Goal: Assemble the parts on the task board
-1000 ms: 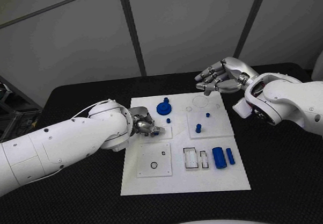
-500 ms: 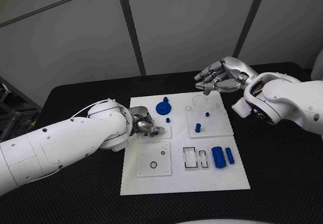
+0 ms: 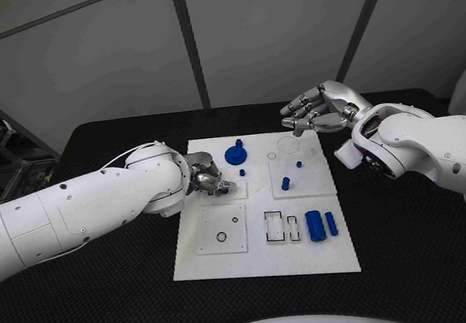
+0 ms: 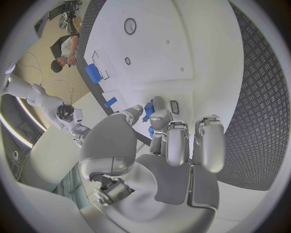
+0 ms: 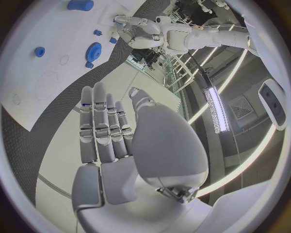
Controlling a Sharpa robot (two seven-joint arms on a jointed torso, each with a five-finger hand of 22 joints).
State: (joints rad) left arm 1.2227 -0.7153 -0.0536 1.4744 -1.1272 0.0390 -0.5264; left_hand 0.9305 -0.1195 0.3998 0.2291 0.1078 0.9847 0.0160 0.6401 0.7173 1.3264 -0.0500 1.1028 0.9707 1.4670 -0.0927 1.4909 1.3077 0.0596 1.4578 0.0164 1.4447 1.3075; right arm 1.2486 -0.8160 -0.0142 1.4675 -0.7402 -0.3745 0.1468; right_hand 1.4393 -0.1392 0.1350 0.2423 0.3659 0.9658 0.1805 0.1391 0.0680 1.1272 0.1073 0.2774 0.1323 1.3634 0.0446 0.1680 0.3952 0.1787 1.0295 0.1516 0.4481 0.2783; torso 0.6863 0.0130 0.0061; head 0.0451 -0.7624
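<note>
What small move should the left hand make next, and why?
Probably ease the left hand straight down. It pinches a small blue part at its fingertips just above the task board, near the board's left edge. The right hand hangs open beyond the far edge, out of the way.

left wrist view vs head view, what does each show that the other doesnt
Left wrist view: the left hand pinches a small blue part at its fingertips over the task board. Head view: the right hand held off the board's far edge, and the blue gear. Both: the board, the left hand, and the blue block by the rectangular slots.
</note>
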